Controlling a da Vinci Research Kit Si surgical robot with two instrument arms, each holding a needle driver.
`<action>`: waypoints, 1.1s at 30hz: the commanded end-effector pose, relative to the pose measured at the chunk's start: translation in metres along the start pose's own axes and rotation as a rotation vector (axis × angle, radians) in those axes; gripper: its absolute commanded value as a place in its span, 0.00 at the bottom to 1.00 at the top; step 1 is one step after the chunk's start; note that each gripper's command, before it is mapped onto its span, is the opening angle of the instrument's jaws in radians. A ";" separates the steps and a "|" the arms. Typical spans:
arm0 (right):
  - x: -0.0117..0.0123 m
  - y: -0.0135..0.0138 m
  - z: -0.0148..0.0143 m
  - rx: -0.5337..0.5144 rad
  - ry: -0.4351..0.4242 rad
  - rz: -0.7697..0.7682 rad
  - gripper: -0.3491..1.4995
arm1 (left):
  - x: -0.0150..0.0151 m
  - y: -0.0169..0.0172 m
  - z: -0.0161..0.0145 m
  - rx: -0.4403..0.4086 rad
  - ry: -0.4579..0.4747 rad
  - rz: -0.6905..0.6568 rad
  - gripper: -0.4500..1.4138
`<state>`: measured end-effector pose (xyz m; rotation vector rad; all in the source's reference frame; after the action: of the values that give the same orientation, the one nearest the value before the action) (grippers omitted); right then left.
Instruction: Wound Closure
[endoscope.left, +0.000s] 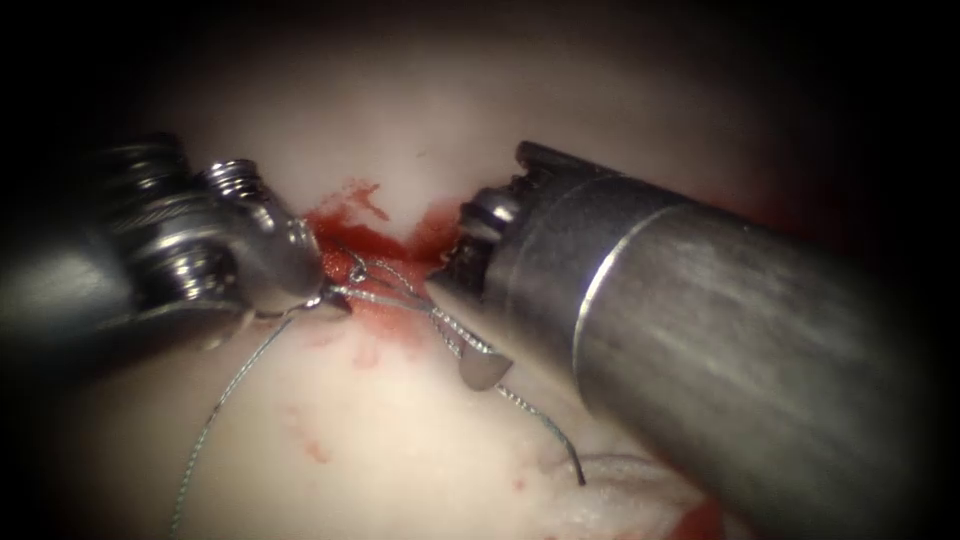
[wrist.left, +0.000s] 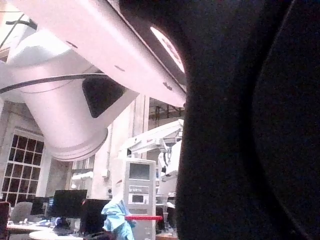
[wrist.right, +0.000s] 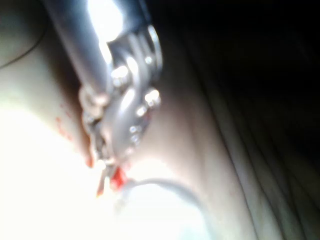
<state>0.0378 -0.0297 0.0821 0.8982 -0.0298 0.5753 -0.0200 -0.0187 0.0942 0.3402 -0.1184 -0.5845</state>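
— Where have they got to with the closing?

— Somewhere in the thread work, I'd say, though I couldn't name the exact step. The left gripper is pressed together on the thread, right at the left edge of the cut. From that pinch one strand trails down and away over the pale tissue. Other strands loop across the red fluid towards the right side.

— And the other arm?

— The right gripper is tucked in against the right edge of the cut, its tip touching or almost touching the strands. I can't tell whether it is spread or pressed together, or whether it has hold of anything.

— The needle?

— I can't pick it out for certain. A thin dark curved piece lies on the tissue at the end of the strand, below the cut. That could be the needle or only the thread's tail. If it is the needle, it lies free on the surface, held by neither tool.

— So what does the next move ask for?

— A steady hold on the left, in my view, so the loops over the cut don't slacken or snag. The right tool also needs care, since it sits so close to those strands. A careless tug could tangle them or drag on the wound's edge.
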 end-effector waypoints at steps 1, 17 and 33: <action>0.0015 0.0003 -0.0028 0.025 0.045 -0.001 0.00 | -0.0012 0.0005 -0.0007 -0.004 -0.008 -0.001 0.00; 0.0041 0.0019 -0.0092 0.107 0.412 -0.082 0.00 | 0.0014 -0.0005 0.0009 0.039 0.182 0.044 0.00; 0.0073 0.0038 -0.0111 -0.054 0.762 -0.476 0.00 | 0.0059 -0.0009 0.0021 0.126 0.394 0.028 0.00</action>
<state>0.0392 -0.0172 0.0796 0.5489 0.8283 0.4195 -0.0153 -0.0246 0.0961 0.5849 0.2290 -0.4692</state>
